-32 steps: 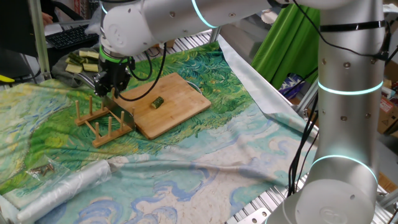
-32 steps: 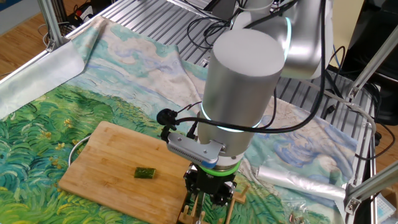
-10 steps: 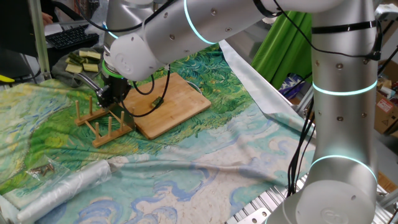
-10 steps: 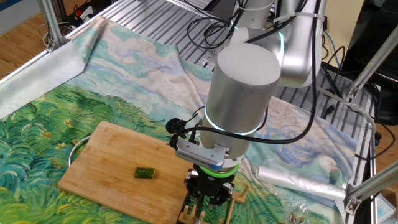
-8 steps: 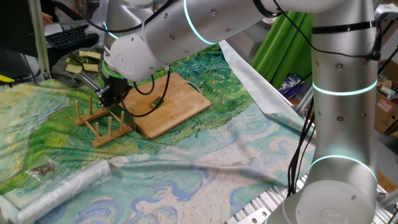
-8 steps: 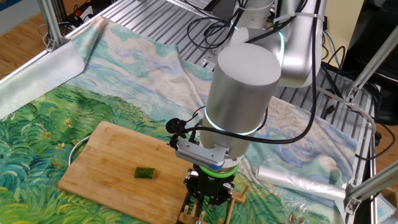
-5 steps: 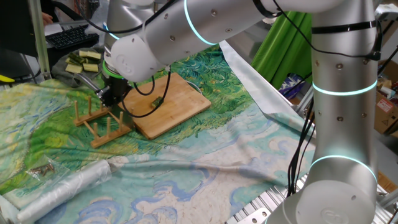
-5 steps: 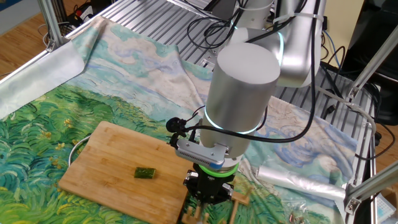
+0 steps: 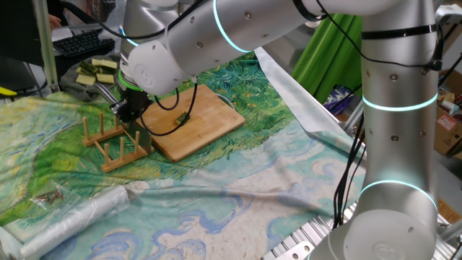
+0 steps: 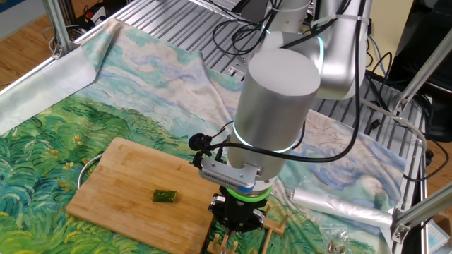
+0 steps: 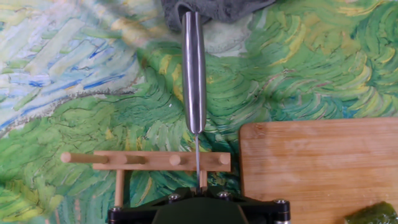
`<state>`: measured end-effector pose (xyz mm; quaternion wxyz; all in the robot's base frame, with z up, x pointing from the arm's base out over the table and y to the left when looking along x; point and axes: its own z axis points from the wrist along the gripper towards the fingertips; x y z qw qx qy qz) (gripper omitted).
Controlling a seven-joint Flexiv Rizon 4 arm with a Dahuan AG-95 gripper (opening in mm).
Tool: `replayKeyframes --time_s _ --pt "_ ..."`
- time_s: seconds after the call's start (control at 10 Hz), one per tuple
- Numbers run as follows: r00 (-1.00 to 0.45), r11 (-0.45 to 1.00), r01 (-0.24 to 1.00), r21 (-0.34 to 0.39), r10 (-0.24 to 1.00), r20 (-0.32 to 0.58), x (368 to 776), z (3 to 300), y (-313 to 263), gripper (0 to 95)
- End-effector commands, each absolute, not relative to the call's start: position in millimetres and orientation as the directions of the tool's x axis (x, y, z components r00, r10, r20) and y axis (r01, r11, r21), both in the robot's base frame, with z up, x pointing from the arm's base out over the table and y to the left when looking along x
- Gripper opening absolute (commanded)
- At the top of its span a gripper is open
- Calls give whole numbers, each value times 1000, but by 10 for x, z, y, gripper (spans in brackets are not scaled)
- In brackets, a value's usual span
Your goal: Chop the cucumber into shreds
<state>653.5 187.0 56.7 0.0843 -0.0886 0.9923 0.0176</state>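
One knife sits clenched in the claw, just above the rack, so fetching the blade looks like the step in hand. Next it must swing over to the cucumber, which lies on the board beside the claw, and come down edge-first.

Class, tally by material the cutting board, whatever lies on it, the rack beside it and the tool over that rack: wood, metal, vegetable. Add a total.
Wood: 2, the cutting board and the peg rack
Metal: 1, the knife
Vegetable: 1, the cucumber chunk on the board
Total: 4
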Motion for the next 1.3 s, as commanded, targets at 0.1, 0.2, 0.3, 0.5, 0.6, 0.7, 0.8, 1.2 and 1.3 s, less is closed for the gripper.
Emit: replayKeyframes --time_s 0.1,0.2,0.3,0.5,0.6,0.7,0.8,1.2,1.3 --pt "-973 987 -157 19 -152 -173 6542 681 1880 0" --pt "-975 989 -149 21 -143 -172 6547 737 1886 0" --pt "-978 992 -126 25 -120 -171 6546 831 1893 0" --pt "-985 997 -68 42 -60 -163 6531 1028 1894 0" --pt "-988 998 -37 53 -28 -155 6528 1139 1888 0" --pt "-989 999 -2 54 6 -151 6540 1300 1872 0" --pt "-989 998 26 62 35 -145 6555 1423 1851 0" --pt "-991 997 39 71 48 -124 6623 1804 1611 0" --pt "-992 997 18 68 26 -120 6641 1857 1480 0"
